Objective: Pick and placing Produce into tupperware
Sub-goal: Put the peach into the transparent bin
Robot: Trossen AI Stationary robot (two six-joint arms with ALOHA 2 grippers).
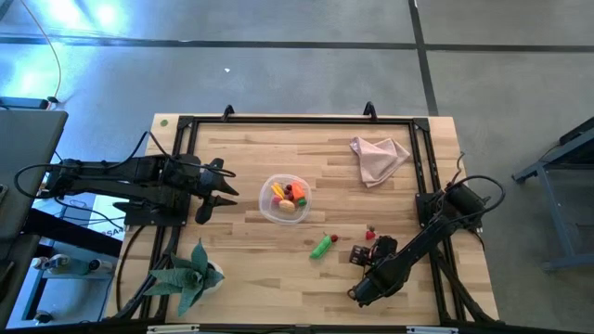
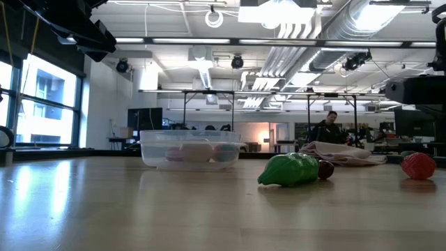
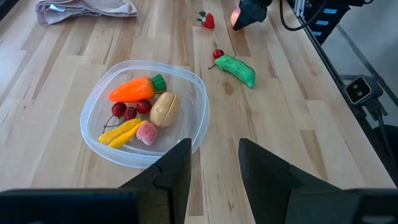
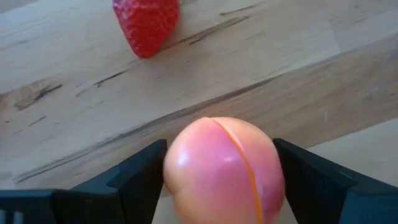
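the right gripper (image 4: 217, 186) stood near the bench's right front corner, its fingers spread wide either side of a peach-pink fruit (image 4: 219, 167) but not visibly pressing it. that fruit looked light, hard and glossy, a round that could squirt out unless pinched across its widest middle. a strawberry (image 4: 147, 23) lay just beyond it, a green pepper (image 1: 321, 247) nearby. the tupperware (image 1: 270, 212), mid-bench, already held a carrot (image 3: 132, 89) and other pieces. the left gripper (image 3: 213, 163) waited beside it, part open and empty. whether the fruit touched wood was hidden.
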